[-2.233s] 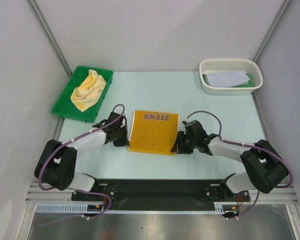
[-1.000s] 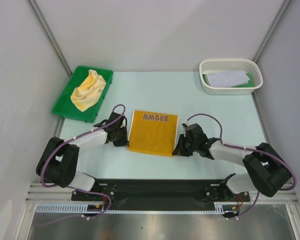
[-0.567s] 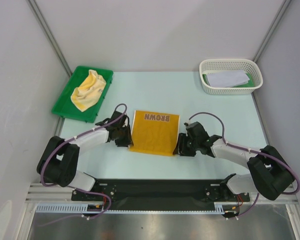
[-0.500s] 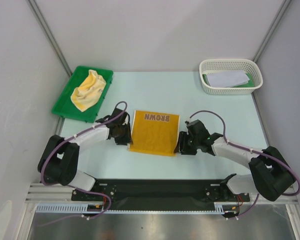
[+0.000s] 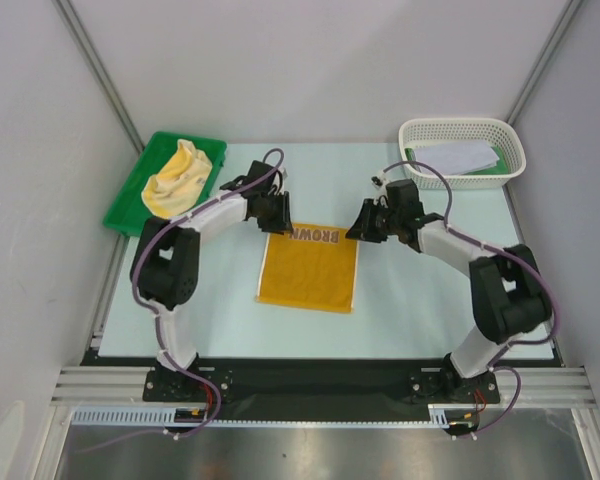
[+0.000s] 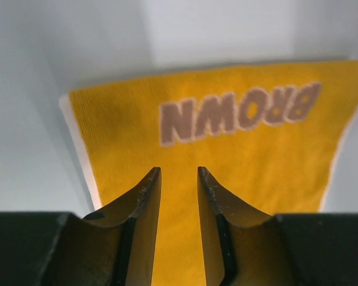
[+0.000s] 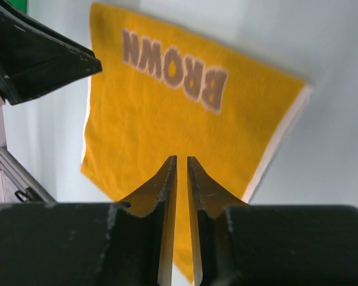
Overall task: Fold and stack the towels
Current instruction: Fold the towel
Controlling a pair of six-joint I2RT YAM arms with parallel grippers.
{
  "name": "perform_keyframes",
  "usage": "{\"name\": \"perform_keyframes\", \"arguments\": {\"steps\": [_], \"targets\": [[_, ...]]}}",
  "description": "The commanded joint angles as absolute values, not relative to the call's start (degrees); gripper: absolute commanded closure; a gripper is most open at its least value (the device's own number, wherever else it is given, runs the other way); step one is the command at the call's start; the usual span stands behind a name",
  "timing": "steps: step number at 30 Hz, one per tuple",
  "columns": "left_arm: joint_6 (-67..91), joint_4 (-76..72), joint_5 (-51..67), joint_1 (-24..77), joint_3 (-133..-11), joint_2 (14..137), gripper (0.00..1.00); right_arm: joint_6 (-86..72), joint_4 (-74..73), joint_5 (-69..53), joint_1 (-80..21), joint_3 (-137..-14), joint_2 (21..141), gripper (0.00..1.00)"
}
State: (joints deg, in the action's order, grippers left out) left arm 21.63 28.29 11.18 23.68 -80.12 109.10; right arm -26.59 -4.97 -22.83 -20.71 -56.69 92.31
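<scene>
A yellow towel point(image 5: 308, 270) printed BROWN lies flat mid-table, also under both wrist cameras point(image 6: 227, 161) point(image 7: 167, 113). My left gripper point(image 5: 281, 214) hovers at its far left corner, open with nothing between the fingers point(image 6: 179, 173). At the far right corner my right gripper point(image 5: 364, 224) is all but shut, a thin empty slit between its fingers point(image 7: 182, 161). A second yellow towel point(image 5: 178, 178) sits crumpled in the green tray point(image 5: 130, 210). A white towel point(image 5: 458, 157) rests folded in the mesh basket point(image 5: 462, 180).
The green tray stands at the far left, close beside the left arm. The white basket is at the far right, with something green under the white towel. Grey walls enclose the table on three sides.
Both grippers left the towel's near side corners, let go, and swung out to its far edge. The right jaws have narrowed again. The towel has barely shifted.
</scene>
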Motion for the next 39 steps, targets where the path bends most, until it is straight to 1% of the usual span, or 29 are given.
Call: {"name": "perform_keyframes", "arguments": {"steps": [1, 2, 6, 11, 16, 19, 21, 22, 23, 24, 25, 27, 32, 36, 39], "targets": [[17.9, 29.7, 13.8, 20.9, -86.0, 114.1, 0.64, -22.4, -1.5, -28.6, -19.3, -63.0, 101.1, 0.82], [17.8, 30.2, 13.9, 20.4, -87.1, 115.5, 0.64, -21.9, -2.9, -28.2, -18.6, -66.2, 102.7, 0.83], [17.3, 30.4, 15.0, 17.7, -92.1, 120.7, 0.64, -17.2, -5.8, -25.8, -17.1, -71.8, 110.0, 0.81], [15.9, 30.8, 15.1, 16.9, -94.6, 123.6, 0.64, -13.6, -10.9, -22.3, -16.1, -76.3, 117.6, 0.78], [14.1, 33.0, 15.6, 16.5, -97.5, 125.1, 0.64, -10.0, -12.0, -21.0, -14.8, -77.8, 118.8, 0.75], [10.5, 34.2, 16.8, 16.3, -99.7, 124.2, 0.62, -7.8, -14.0, -21.2, -14.0, -80.0, 117.9, 0.71], [5.8, 35.3, 16.3, 16.2, -102.2, 123.8, 0.6, -5.1, -16.1, -22.7, -13.4, -81.0, 116.3, 0.67], [4.1, 35.9, 14.5, 16.1, -103.0, 123.8, 0.6, -4.1, -17.9, -25.5, -12.8, -82.0, 115.8, 0.62], [1.0, 37.0, 13.7, 16.2, -104.4, 124.1, 0.59, -1.7, -18.9, -27.0, -12.4, -82.3, 115.3, 0.6], [0.2, 37.7, 13.4, 16.0, -105.3, 124.4, 0.57, -0.6, -19.5, -28.2, -12.1, -82.4, 115.0, 0.57], [-2.2, 38.6, 14.8, 15.9, -106.1, 124.8, 0.56, -0.2, -20.7, -30.6, -11.6, -82.5, 114.4, 0.51], [-6.1, 40.7, 16.4, 15.6, -108.0, 126.2, 0.55, 3.8, -22.3, -32.6, -11.2, -83.0, 114.4, 0.46], [-10.4, 41.7, 26.0, 13.3, -108.9, 128.9, 0.56, 9.3, -30.1, -38.0, -10.5, -86.6, 118.8, 0.46], [-14.2, 42.7, 29.1, 12.0, -108.1, 130.0, 0.51, 12.4, -32.3, -41.0, -10.2, -90.5, 122.5, 0.45], [-16.1, 43.5, 30.7, 11.3, -108.5, 131.0, 0.51, 12.5, -32.8, -42.0, -10.2, -92.7, 125.2, 0.45]]}}
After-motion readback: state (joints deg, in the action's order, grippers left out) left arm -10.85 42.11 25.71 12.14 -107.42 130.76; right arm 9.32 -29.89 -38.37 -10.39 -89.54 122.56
